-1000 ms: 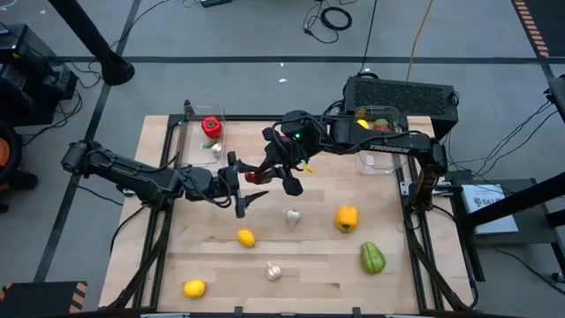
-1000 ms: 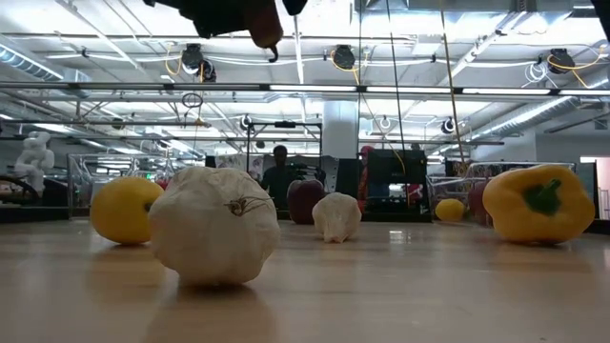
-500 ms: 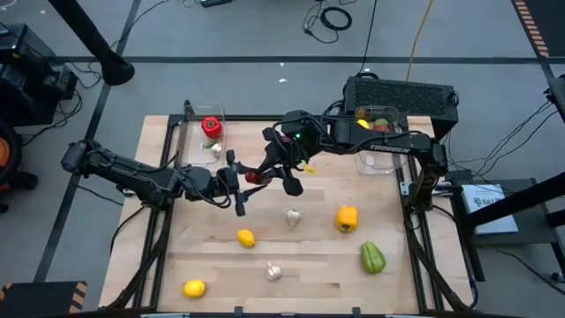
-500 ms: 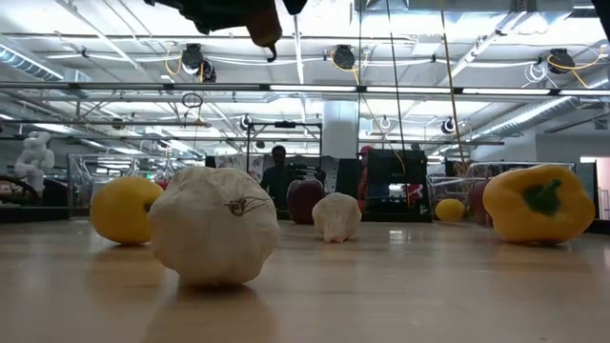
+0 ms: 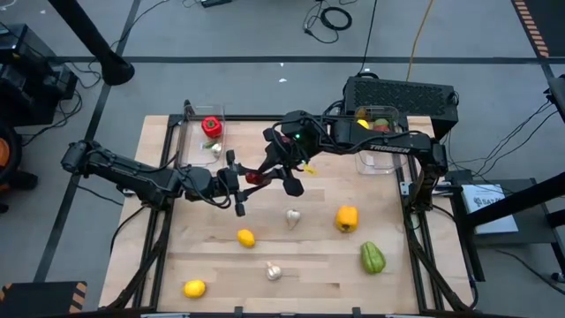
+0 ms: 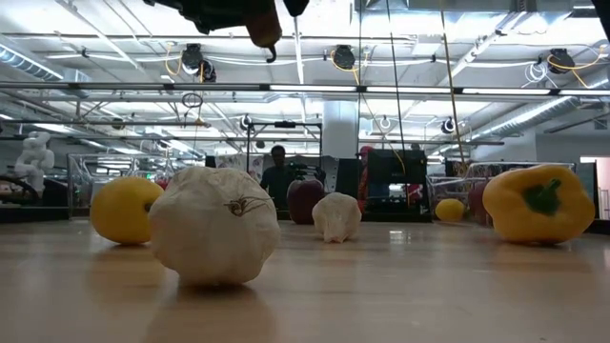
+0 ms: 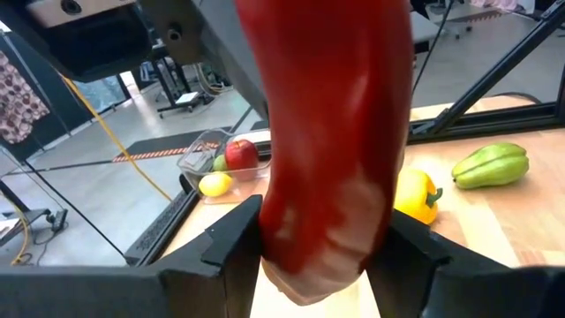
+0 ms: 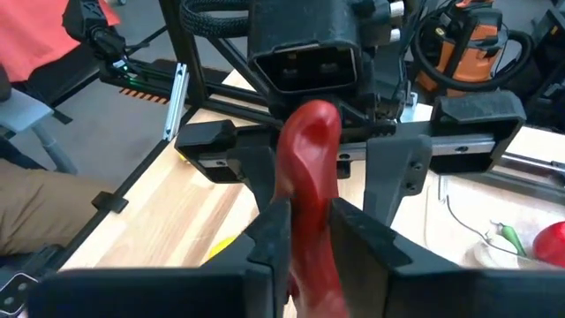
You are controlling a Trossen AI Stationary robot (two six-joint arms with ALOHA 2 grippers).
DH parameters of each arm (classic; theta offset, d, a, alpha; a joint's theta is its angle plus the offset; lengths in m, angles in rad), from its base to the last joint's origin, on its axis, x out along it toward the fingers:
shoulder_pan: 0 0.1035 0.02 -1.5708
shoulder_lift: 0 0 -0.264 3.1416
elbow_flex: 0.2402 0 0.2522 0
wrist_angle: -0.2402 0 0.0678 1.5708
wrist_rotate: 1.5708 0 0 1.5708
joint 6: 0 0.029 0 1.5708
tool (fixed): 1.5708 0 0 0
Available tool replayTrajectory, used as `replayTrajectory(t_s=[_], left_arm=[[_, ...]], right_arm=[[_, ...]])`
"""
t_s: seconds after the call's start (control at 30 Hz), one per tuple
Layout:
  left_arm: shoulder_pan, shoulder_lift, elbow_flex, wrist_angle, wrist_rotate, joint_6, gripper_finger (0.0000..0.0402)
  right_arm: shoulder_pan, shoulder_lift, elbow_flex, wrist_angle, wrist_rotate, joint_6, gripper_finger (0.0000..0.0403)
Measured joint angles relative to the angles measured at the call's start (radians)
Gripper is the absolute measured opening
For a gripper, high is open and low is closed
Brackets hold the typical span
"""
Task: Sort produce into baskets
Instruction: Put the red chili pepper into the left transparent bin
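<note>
No readable text, label, brand or number anywhere. Only a white sticker on the grey box (image 5: 488, 197) beyond the table's right edge, its print too small to make out.

Both grippers' fingers (image 8: 269, 231) closed mid-table

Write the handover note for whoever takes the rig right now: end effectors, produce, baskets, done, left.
Left end effector: closed on the red chili, mid-table above the board.
Right end effector: also clamped on the same chili, a handover in mid-air between the arms.
Left basket: holds a red pepper and a pale piece.
Right basket: holds several pieces, among them a lemon and a red apple.
Done: those pieces binned.
Left on the table: two lemons, two garlic bulbs, yellow pepper, chayote, plus the chili.
</note>
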Motion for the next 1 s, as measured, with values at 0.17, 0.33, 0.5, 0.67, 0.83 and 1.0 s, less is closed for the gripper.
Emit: replayTrajectory(t_s=[0.17,0.33,0.5,0.67,0.83,1.0], left_arm=[[0.0,-0.001,0.0,-0.004,0.0,0.017,0.0174],[0.0,-0.012,0.0,-0.04,-0.001,0.018,0.0173],[-0.003,-0.078,-0.001,-0.14,-0.088,0.028,0.0173],[-0.001,-0.181,-0.001,-0.249,-0.233,0.083,0.0173],[0.023,-0.256,-0.001,-0.28,-0.395,0.198,0.0173],[0.094,-0.281,0.0,-0.287,-0.486,0.329,0.0173]], right_arm=[[0.0,-0.024,0.0,-0.021,0.016,0.018,0.0123],[0.0,-0.087,0.0,-0.111,0.142,0.019,0.018],[0.0,-0.188,0.0,-0.297,0.214,0.074,0.0221],[0.04,-0.262,-0.093,-0.431,0.218,0.168,0.0231],[0.121,-0.359,-0.372,-0.236,0.267,0.224,0.0226],[0.182,-0.407,-0.668,0.156,0.272,0.264,0.0219]])
